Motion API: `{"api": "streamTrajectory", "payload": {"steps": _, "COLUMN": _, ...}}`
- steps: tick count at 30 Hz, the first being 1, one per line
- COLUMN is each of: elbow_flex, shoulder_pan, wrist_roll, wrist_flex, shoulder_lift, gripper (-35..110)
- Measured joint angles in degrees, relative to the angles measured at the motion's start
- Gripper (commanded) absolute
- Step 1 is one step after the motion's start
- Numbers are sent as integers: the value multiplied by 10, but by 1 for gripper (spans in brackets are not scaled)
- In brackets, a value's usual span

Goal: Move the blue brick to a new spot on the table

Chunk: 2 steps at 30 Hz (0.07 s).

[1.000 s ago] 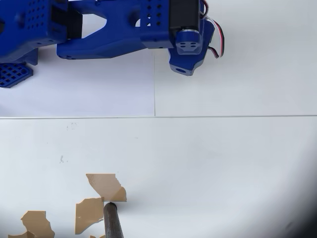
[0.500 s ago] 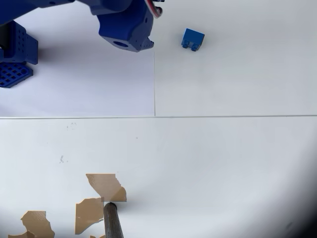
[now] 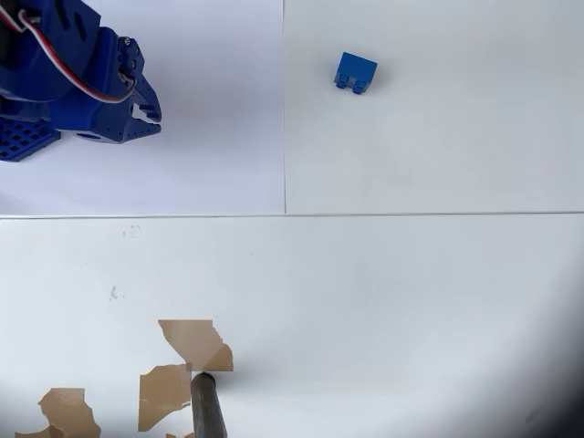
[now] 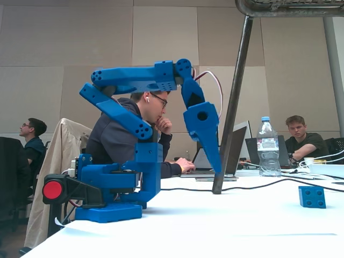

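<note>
One blue brick (image 3: 355, 72) on table (image 3: 411, 292), apart from tool (image 4: 216, 165); tool's grip empty, whether open or closed unclear

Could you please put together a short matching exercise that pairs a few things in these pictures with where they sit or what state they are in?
Things:
1. small blue plastic studded brick
2. blue plastic arm's tool
3. torn brown patches in the white table coating
4. clear plastic water bottle with a blue cap

Places or states:
A. upright on the far desk in the fixed view
B. raised off the surface, pointing downward, holding nothing
C. lower left of the overhead view
D. lying alone on the table, upper middle of the overhead view

Pairs: 1-D, 2-B, 3-C, 4-A
</note>
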Motion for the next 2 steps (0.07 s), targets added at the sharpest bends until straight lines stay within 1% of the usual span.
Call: {"api": "streamTrajectory", "payload": {"steps": 2, "elbow_flex": 36, "shoulder_pan": 13, "wrist_roll": -22, "wrist_flex": -13, "shoulder_lift": 29, "gripper": 0}}
